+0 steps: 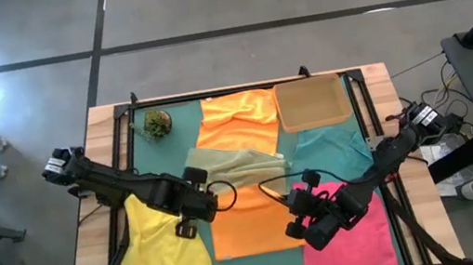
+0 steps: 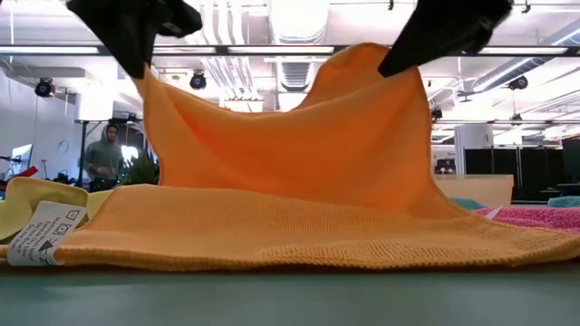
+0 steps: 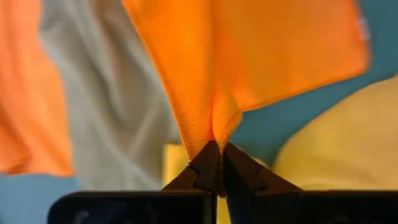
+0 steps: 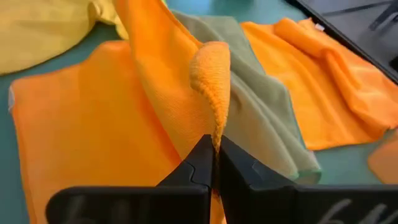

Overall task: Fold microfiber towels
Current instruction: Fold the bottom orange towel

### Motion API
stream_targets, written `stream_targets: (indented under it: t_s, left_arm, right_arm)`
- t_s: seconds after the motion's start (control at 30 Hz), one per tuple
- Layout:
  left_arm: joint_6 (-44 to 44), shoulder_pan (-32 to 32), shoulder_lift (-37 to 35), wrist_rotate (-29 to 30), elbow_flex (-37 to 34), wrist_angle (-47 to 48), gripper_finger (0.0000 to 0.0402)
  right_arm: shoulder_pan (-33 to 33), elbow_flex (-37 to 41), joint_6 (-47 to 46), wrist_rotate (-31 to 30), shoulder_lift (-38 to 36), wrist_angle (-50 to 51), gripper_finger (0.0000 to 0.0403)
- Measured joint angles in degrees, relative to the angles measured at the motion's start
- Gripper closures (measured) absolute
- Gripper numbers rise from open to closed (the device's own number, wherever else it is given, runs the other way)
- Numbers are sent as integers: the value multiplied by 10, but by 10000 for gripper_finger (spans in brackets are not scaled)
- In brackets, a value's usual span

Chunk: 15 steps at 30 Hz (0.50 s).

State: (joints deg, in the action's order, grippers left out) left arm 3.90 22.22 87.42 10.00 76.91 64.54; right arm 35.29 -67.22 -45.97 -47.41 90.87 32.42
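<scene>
An orange towel [image 1: 253, 229] lies at the table's near middle, with its two far corners raised. My left gripper [image 1: 202, 205] is shut on the towel's left raised corner. My right gripper [image 1: 297, 210] is shut on its right raised corner. In the low view the cloth [image 2: 290, 154] sags between the two corners, and its near edge [image 2: 299, 258] rests on the table. Around it lie a yellow towel [image 1: 165, 251], an olive green towel [image 1: 234, 166], a second orange towel [image 1: 236, 118], a teal towel [image 1: 333, 148] and a pink towel [image 1: 356, 241]. My left gripper pinches the orange towel's left far corner [image 3: 211, 127] between its two fingertips, the cloth bunched into a fold there. The corner is lifted clear [image 2: 149, 77]. The cloth slopes down from it to the near edge on the table. My right gripper pinches the orange towel's right far corner [image 4: 215, 134] between its two fingertips, a curled edge of cloth standing above the fingers. The corner is lifted clear [image 2: 412, 68]. The cloth falls away from it, slack in the middle, down to the table.
A shallow tan tray [image 1: 312, 102] stands at the far right of the mat. A small green plant ball [image 1: 157, 124] sits at the far left. A person [image 2: 107, 154] stands in the room behind the table. A label [image 2: 41, 234] sticks out from the yellow towel.
</scene>
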Motion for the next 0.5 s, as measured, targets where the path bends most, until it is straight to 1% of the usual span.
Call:
stream_targets:
  t_s: [0.1,0.27,0.4,0.5]
  left_arm:
    - [2,0,2,-48,-8,-13,402]
    - [3,0,2,-83,-16,-26,402]
    - [3,0,2,-108,-16,-27,401]
    - [3,0,2,-140,-16,-27,394]
  right_arm:
    - [6,21,-1,21,0,-46,394]
    - [17,62,14,45,0,-150,394]
    - [26,86,17,73,0,-192,394]
    - [32,101,16,89,0,-211,394]
